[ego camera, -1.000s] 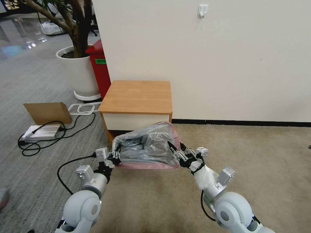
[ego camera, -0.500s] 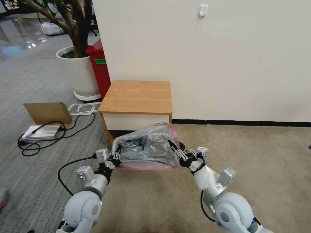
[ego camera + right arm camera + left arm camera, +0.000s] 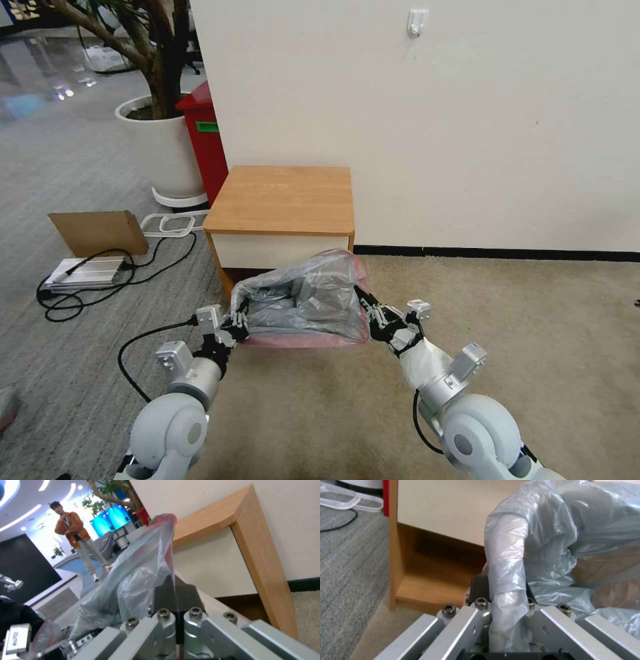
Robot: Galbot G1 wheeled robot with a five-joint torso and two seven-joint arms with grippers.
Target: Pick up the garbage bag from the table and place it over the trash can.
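The garbage bag [image 3: 303, 300], crinkly grey plastic with a pinkish edge, hangs spread between my two grippers, low in front of the table [image 3: 283, 200]. My left gripper [image 3: 240, 321] is shut on a fold of the garbage bag [image 3: 506, 562] at one side; in the left wrist view the plastic runs straight between the left gripper's [image 3: 501, 590] pads. My right gripper [image 3: 368, 312] is shut on the opposite edge, where the garbage bag [image 3: 133, 580] rises from the right gripper's [image 3: 175, 592] closed dark pads. The trash can is hidden.
The table stands against a white wall. To its left are a red bin [image 3: 203, 143], a large white plant pot [image 3: 160, 150], a cardboard piece [image 3: 97, 230] and black cables [image 3: 100, 280] on the grey carpet. Beige carpet [image 3: 520, 333] lies open to the right.
My right gripper has closed on the bag's right edge. The left gripper and the bag's left side have stayed put.
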